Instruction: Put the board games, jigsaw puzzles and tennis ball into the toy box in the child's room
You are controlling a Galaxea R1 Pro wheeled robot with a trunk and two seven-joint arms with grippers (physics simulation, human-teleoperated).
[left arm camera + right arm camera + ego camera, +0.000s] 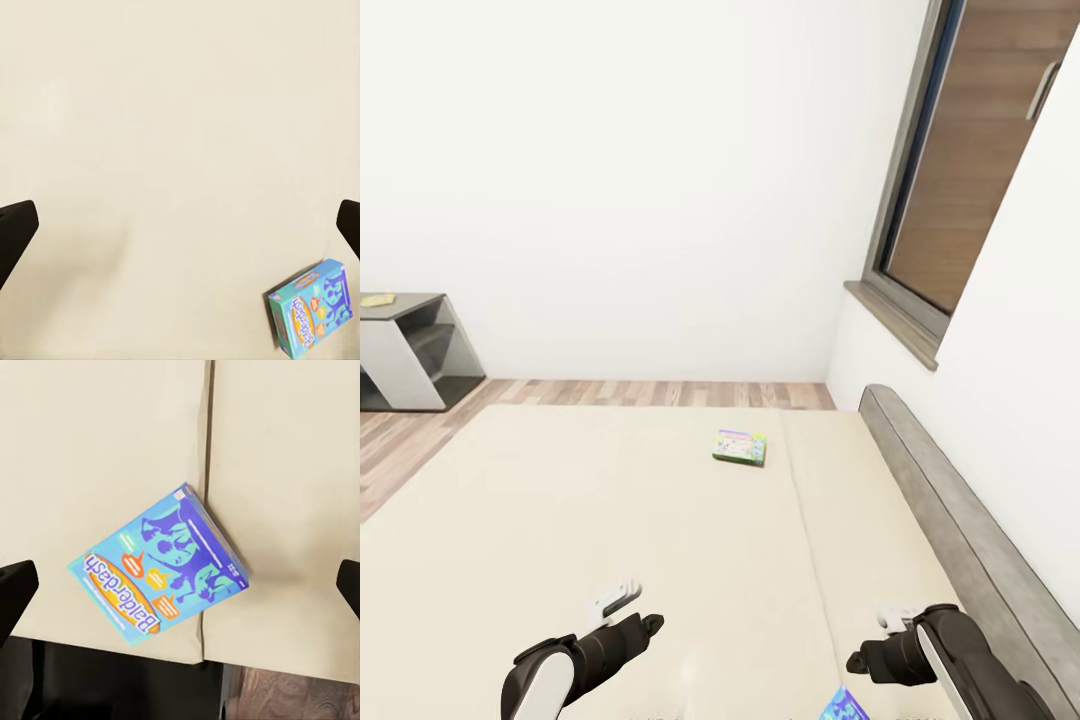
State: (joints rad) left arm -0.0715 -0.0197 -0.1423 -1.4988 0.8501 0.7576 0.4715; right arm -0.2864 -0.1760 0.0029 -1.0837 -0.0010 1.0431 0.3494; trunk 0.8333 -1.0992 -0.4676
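On the beige mattress of the bed [610, 500] lie two board games. One, with a green edge and pale printed top [739, 446], rests far ahead near the mattress seam. The blue one [847, 705] [313, 306] [161, 574], printed "Balderdash", lies flat across the seam at the near edge of the bed. My right gripper [890, 612] [180, 585] hovers open above the blue box, its dark fingers [15, 592] spread wide on either side. Over bare mattress, to the left of that box, my left gripper [618, 595] [180, 225] is also open and holds nothing.
A grey upholstered headboard [950, 510] runs along the bed's right side under a window ledge [895, 320]. A low grey shelf unit [410, 350] stands at the far left on the wood-plank floor [660, 392], with a thin yellowish flat thing [377, 299] on top.
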